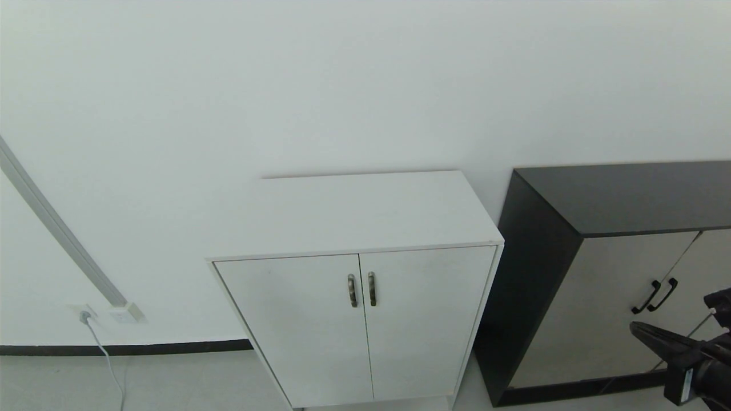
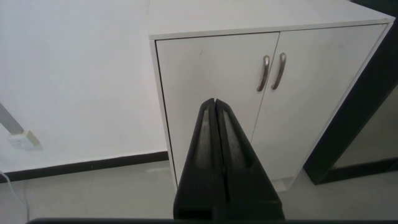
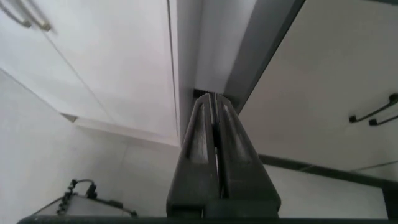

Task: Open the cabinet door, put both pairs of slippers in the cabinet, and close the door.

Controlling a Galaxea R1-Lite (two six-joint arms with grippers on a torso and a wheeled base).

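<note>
A white two-door cabinet (image 1: 354, 319) stands against the wall with both doors closed; two metal handles (image 1: 361, 289) meet at its middle seam. In the left wrist view the cabinet (image 2: 249, 106) and its handles (image 2: 272, 71) lie ahead of my left gripper (image 2: 214, 102), which is shut with nothing in it and stays apart from the doors. My right gripper (image 1: 637, 328) sits low at the right, in front of the black cabinet. In the right wrist view my right gripper (image 3: 214, 96) is shut and empty, pointing at the gap between the two cabinets.
A black cabinet (image 1: 599, 274) with grey doors and black handles (image 1: 655, 295) stands right of the white one. A wall socket (image 1: 85, 314) with a cable and a slanted cable duct (image 1: 57, 228) are on the left wall. Bare floor lies in front.
</note>
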